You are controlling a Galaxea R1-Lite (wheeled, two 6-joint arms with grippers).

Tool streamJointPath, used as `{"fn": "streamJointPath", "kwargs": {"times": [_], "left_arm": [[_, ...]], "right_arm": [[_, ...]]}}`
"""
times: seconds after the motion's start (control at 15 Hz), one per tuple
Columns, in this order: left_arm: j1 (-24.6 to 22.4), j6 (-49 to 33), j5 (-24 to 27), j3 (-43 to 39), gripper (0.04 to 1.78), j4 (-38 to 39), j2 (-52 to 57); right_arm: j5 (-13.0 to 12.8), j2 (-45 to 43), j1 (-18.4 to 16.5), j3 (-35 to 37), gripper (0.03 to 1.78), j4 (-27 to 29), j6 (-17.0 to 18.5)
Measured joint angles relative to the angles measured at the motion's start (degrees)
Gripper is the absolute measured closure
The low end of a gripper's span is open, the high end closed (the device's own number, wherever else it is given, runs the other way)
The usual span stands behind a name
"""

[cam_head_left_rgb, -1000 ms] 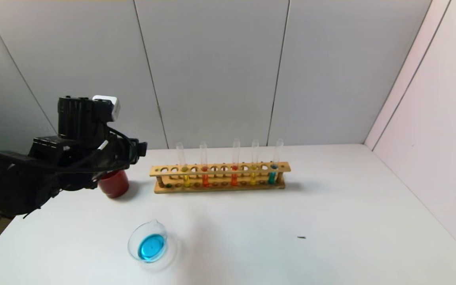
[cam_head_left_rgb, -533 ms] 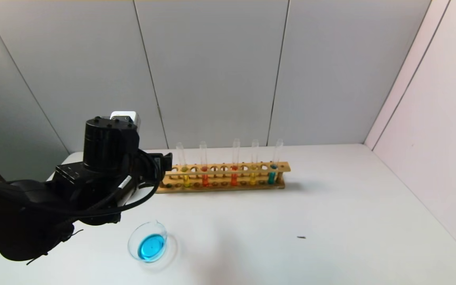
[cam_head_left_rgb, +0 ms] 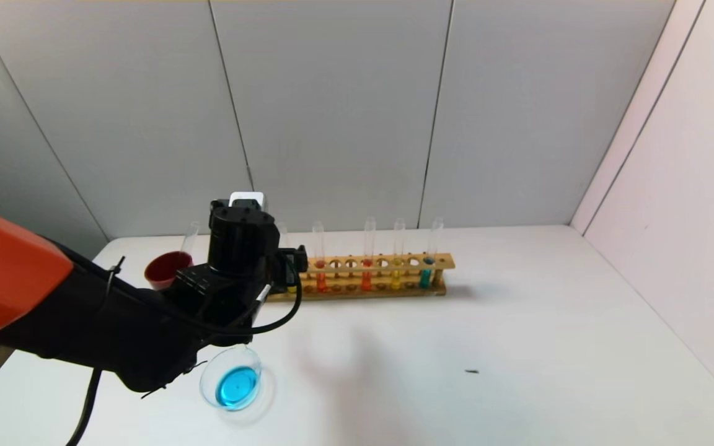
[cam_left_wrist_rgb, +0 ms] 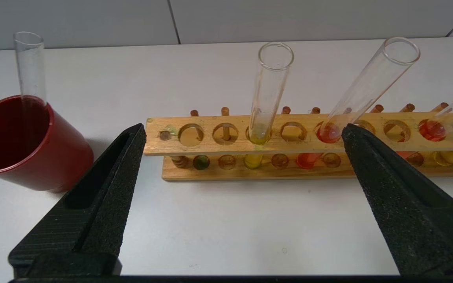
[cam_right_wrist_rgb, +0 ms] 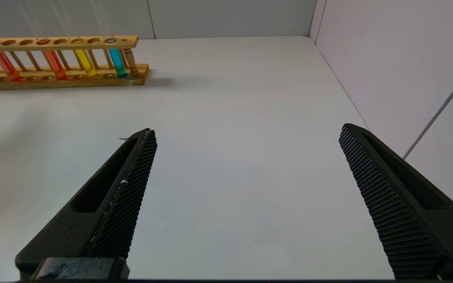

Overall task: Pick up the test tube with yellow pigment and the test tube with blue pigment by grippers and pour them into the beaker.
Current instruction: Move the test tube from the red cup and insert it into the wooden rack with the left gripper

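My left gripper [cam_left_wrist_rgb: 244, 127] is open, level with the left end of the wooden rack [cam_left_wrist_rgb: 301, 147], a short way in front of it. The test tube with lemon-yellow liquid [cam_left_wrist_rgb: 266, 90] stands upright in the rack, straight ahead between the fingers and untouched. In the head view the left gripper [cam_head_left_rgb: 292, 263] hides this tube. The beaker [cam_head_left_rgb: 251, 358] stands on the table under the left forearm and holds bright blue liquid. No tube with bright blue liquid shows. My right gripper [cam_right_wrist_rgb: 248, 131] is open and empty over bare table at the right.
A dark red cup [cam_head_left_rgb: 162, 267] left of the rack [cam_head_left_rgb: 382, 263] holds an empty clear tube [cam_left_wrist_rgb: 30, 67]. The rack also holds two orange tubes [cam_head_left_rgb: 320, 272], a second yellow tube [cam_head_left_rgb: 397, 272] and a teal tube [cam_head_left_rgb: 426, 275]. Walls stand behind and at the right.
My left arm has swung right and forward, from beside the red cup to the rack's left end. It now uncovers the cup and hides the leftmost tube in the head view.
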State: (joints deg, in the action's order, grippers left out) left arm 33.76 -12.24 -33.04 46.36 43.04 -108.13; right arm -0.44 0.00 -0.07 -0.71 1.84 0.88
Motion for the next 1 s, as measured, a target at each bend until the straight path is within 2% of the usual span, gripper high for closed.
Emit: {"fn": "streamJointPath", "kwargs": {"times": [0.53,1.0], "left_arm": [[-1.65,0.80,-0.06,8.55,0.07,0.28,-10.01],[-2.76,3.60,0.21,8.98,0.07,8.13,-12.81]], "right_arm": [[-0.02,0.00,-0.02,0.00,0.11,0.00,0.00],[0.00,0.00,-0.02,0.00,0.11,0.00,-0.02]]}}
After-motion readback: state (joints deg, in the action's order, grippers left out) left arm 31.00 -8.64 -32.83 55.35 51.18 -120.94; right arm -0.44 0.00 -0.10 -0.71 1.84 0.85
